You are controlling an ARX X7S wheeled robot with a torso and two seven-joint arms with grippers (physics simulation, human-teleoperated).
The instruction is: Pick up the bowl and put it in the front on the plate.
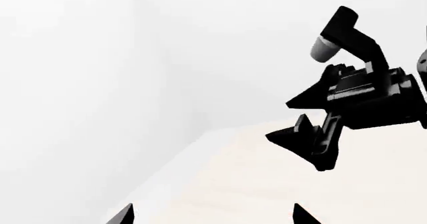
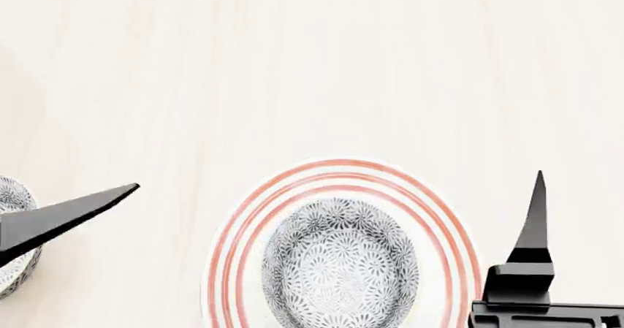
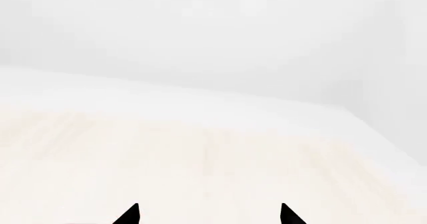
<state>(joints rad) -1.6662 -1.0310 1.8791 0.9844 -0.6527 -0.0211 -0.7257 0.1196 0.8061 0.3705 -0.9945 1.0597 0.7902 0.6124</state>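
Since both wrist views show two dark fingertips set wide with nothing between, the right pincer (image 3: 208, 215) and left pincer (image 1: 212, 216) are open and empty. Small round white bowl with grey-blue flower pattern (image 2: 340, 264) already sits on the wide white red-ringed plate (image 2: 232, 233), on the pale wooden worktop (image 2: 312, 72). Judged glazed ceramic: stiff, slippery, chippable; grip by the rim. Only the head view shows the crockery, including a second bowl (image 2: 12, 233) at left.

Flowered bowl (image 2: 340, 264) on red-ringed plate (image 2: 451, 224), pale wooden table (image 2: 292, 72)
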